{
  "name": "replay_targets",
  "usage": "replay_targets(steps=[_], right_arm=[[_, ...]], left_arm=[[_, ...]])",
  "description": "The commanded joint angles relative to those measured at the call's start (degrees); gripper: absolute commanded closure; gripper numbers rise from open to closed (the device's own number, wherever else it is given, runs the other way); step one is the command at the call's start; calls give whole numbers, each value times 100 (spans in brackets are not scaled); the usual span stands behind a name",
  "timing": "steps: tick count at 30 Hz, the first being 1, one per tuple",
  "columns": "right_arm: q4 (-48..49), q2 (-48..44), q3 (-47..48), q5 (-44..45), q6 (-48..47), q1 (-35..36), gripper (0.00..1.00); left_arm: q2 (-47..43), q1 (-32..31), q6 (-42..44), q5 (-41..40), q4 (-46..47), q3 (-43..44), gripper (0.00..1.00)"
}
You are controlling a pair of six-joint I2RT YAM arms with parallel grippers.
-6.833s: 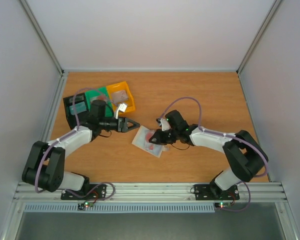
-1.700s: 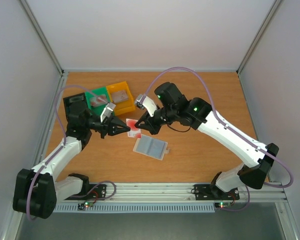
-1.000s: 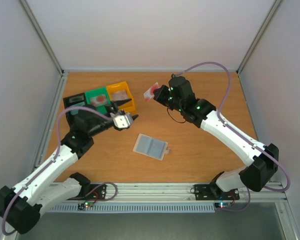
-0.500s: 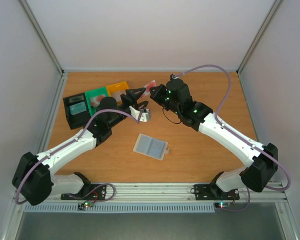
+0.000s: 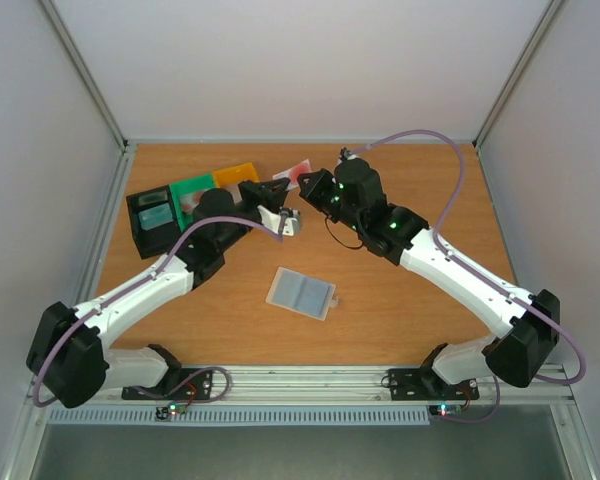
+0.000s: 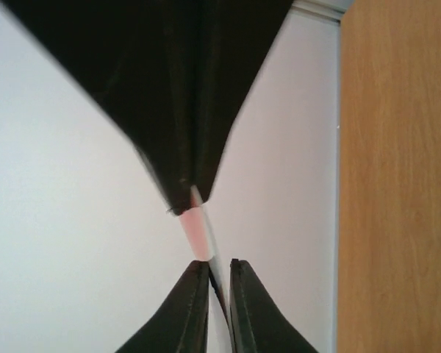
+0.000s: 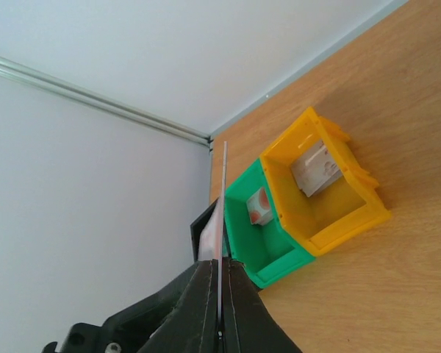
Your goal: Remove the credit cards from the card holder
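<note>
The card holder [image 5: 301, 293] lies flat on the table, whitish with a blue-grey inside, and neither gripper touches it. A reddish-pink credit card [image 5: 300, 171] hangs in the air above the back of the table. My right gripper [image 5: 313, 182] is shut on it, and in the right wrist view the card [image 7: 224, 206] stands edge-on between the fingers of that gripper [image 7: 222, 266]. My left gripper [image 5: 283, 187] meets it from the left. In the left wrist view the card's [image 6: 197, 228] free edge sits between the nearly closed fingertips of the left gripper [image 6: 219, 266], slanting from one fingertip across to the other finger.
A black bin [image 5: 152, 215], a green bin [image 5: 192, 192] and a yellow bin [image 5: 237, 172] stand in a row at the back left, under the left arm. The green bin [image 7: 261, 228] and the yellow bin [image 7: 331, 191] each hold a small object.
The left arm swung up and right to the raised card, and its jaws narrowed onto the card's edge. The right gripper lifted the card up and toward the back and kept hold of it.
</note>
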Motion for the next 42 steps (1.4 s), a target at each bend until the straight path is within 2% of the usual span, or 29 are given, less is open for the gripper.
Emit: replay_targets(steps=[1,5,6,9,11,14,16,18,20,23,25,28,30,38,41,42], right_arm=[[-1,-132,-60,-181,-48,58,99],[-149,-192,-176,-323,-236,57,98],[-162,-239,-211,-385,-362,55,90],[-296,-487,-285,-486,-1020,52,45],[-381,-783,-368,-758,-1863,23,29],[-872,-1394,-349,-1164,-3537,-12,16],[-1377,-1802,-314,-1500,-4661,-22,8],[-1668,-2188,-389,-2032,-5526,-75,2],[-1821,-2431,-438,-2731,-6169,-170,1],[-2122,-2411,-297,-3365,-6858,-264,2],[-2178,-2350,-229,-3657,-7089,-394,4],[-2022,-2253,-165,-4346,-7047,-625,7],[-1952,-2119,-71,-4597,-6973,-626,10],[-1680,-1533,403,-5669,-6609,-626,25],[-1468,-1584,392,-5593,-6591,-631,43],[-1401,-1617,368,-5540,-6600,-635,52]], left_arm=[[-31,65,-1,-63,327,108,99],[-206,75,-116,90,490,-93,100],[-271,71,-142,175,503,-168,100],[-516,74,-533,450,376,-321,100],[-791,105,-1268,791,-418,-206,100],[-1190,247,-2883,1784,-2173,166,100],[-1329,364,-3903,2507,-2679,292,100],[-1387,490,-5145,3167,-2688,359,100],[-1387,638,-6601,3924,-2291,347,100],[-1339,777,-8276,4862,-915,197,100],[-1280,791,-9553,5300,123,67,100],[-1193,786,-10806,5497,1379,-99,100],[-1232,770,-11099,5552,1580,-136,100],[-1261,707,-11024,5675,1587,-256,100],[-1257,703,-11014,5721,1580,-276,100],[-1261,703,-10994,5732,1564,-284,100]])
